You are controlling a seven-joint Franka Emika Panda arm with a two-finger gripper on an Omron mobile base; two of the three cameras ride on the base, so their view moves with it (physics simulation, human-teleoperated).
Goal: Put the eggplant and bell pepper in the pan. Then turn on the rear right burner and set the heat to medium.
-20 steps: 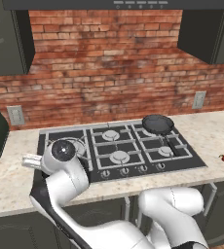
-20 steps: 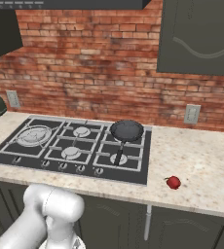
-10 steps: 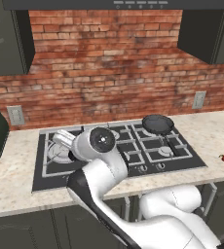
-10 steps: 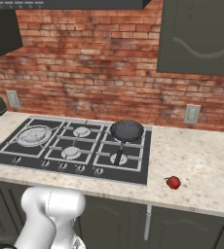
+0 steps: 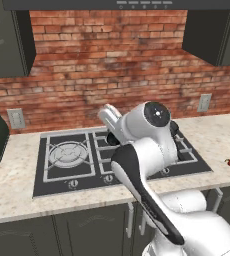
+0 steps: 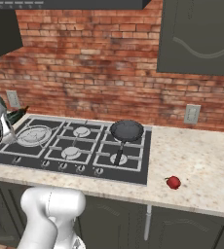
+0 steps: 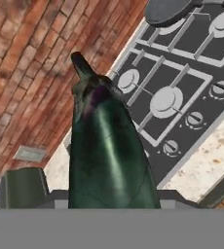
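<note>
A dark, glossy eggplant with a green sheen and a pointed stem sits clamped in the gripper, raised above the stove; its fingertips are hidden behind the vegetable. The small black pan stands empty on the rear right burner, its long handle pointing toward the near edge. The tiny red bell pepper lies on the speckled surface, right of the stove, well apart from the pan.
</note>
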